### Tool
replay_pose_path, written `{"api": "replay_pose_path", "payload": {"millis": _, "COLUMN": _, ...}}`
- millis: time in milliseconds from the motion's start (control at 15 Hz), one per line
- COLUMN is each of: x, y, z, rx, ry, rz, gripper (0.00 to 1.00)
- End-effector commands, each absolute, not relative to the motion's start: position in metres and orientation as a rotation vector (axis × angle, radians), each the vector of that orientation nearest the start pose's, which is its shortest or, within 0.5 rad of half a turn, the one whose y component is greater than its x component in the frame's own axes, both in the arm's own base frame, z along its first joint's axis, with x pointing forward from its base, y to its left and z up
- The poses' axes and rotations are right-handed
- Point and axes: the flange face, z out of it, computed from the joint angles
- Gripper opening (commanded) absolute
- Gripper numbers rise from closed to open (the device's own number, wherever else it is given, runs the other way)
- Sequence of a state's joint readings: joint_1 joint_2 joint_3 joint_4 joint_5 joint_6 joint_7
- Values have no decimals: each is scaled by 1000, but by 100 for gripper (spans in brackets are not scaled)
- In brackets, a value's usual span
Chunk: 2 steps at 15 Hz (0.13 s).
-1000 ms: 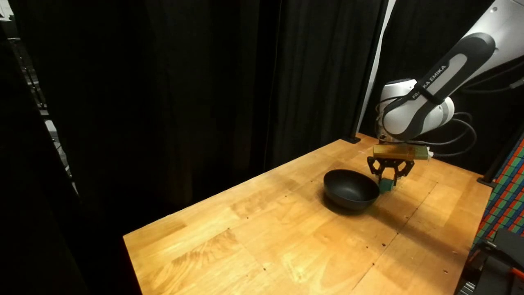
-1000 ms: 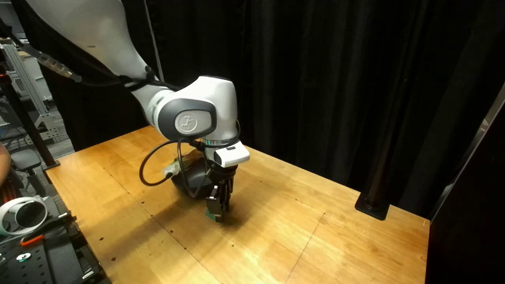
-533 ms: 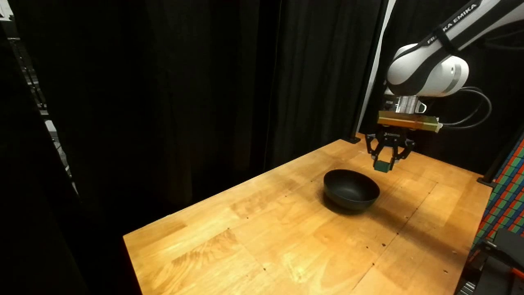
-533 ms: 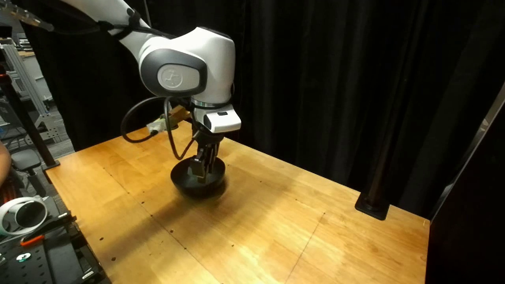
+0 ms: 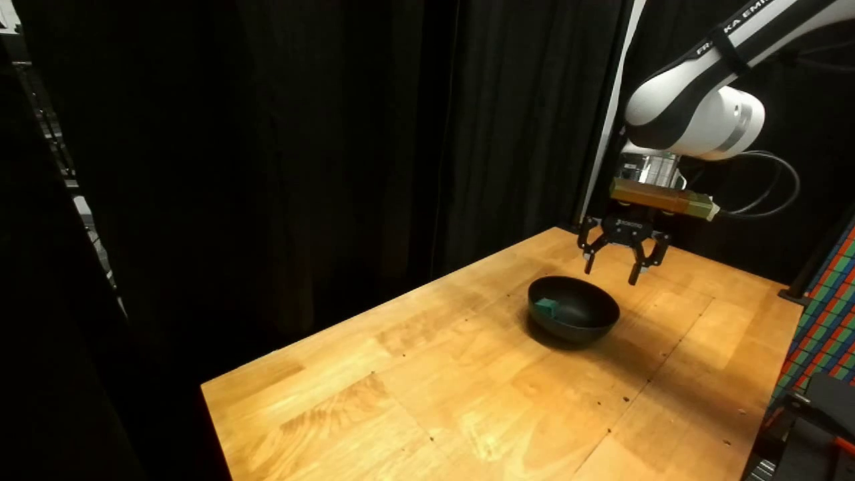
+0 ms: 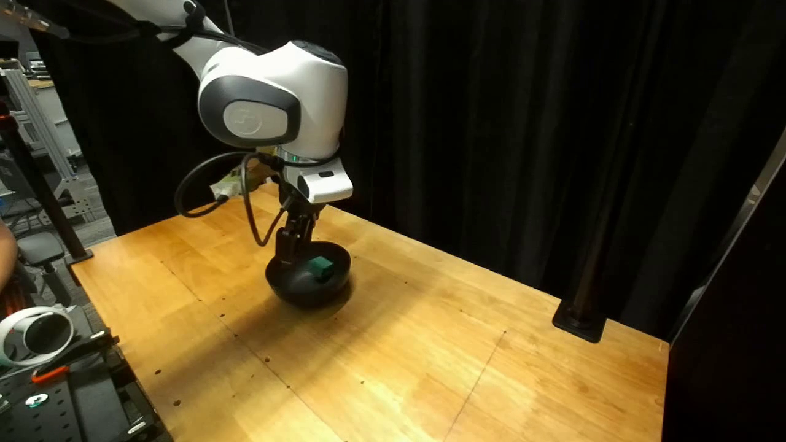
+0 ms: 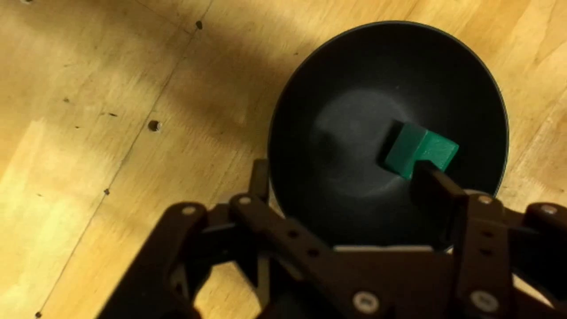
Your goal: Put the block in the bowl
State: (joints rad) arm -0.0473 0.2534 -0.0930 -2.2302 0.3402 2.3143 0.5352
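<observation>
In an exterior view, the green block [image 5: 546,307] lies in the black bowl [image 5: 580,310], at its left side, and looks tilted. The gripper [image 5: 610,275] hangs higher up, toward the right side of the bowl, its two fingers [image 5: 634,274] wide apart with nothing between them. So I think the putting-in is done and only going away is left. The next move should be up, then back, no swinging. A wooden table [image 5: 434,407] holds the bowl, and a dark curtain [image 5: 334,167] hangs on the far side. In an exterior view, the arm [image 6: 273,98] leans over from the left, and the block is right of the bowl's middle. A black pole foot [image 6: 579,320] stands far to the right, I think too far off to get in the way. A stool [image 6: 40,248] and a white ring-like thing [image 6: 17,334] are off to the left. In the wrist view, the finger on the right hides a corner of the block but seems to be above it, so the bowl's rim is what could get bumped
</observation>
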Motion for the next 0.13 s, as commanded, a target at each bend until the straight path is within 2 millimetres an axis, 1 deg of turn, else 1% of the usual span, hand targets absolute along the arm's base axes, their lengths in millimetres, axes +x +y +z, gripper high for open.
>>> {"api": "replay_pose_path", "payload": {"millis": 0, "x": 500, "y": -81, "z": 279, "rx": -2611, "ry": 1174, "rz": 486, "gripper": 100}}
{"api": "replay_pose_path", "payload": {"millis": 67, "x": 491, "y": -85, "z": 284, "rx": -2607, "ry": 1119, "rz": 564, "gripper": 100}}
